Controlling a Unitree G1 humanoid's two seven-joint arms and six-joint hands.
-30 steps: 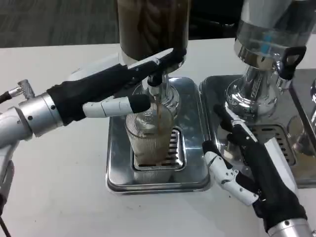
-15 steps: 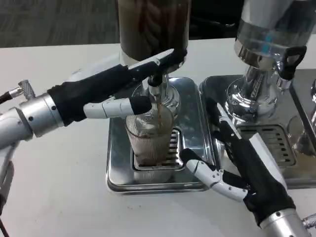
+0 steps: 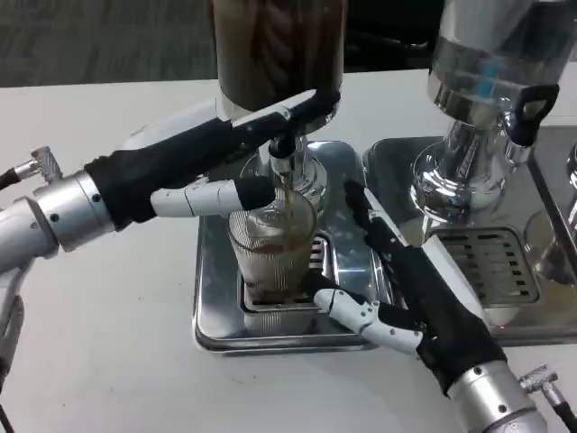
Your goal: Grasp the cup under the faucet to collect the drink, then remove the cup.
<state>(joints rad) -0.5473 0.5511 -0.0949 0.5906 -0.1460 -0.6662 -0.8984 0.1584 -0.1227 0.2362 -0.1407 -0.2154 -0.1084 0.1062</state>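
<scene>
A clear ribbed cup (image 3: 270, 251) stands upright on the steel drip tray (image 3: 215, 298) under the black faucet (image 3: 283, 144) of the brown drink dispenser (image 3: 278, 50). A thin brown stream runs into the cup, which holds some drink. My left hand (image 3: 216, 167) reaches across from the left, fingers pressing on the faucet lever and thumb above the cup's rim. My right hand (image 3: 401, 289) is open just right of the cup, thumb near its base, fingers spread upward; it holds nothing.
A second dispenser (image 3: 491, 63) with clear liquid and a black tap (image 3: 526, 113) stands at the right on its own steel tray (image 3: 496, 271). White table (image 3: 99, 361) lies bare to the left and front.
My right hand has moved left from the right tray toward the cup, its thumb now by the cup's base. The left hand stays on the lever and the drink keeps flowing.
</scene>
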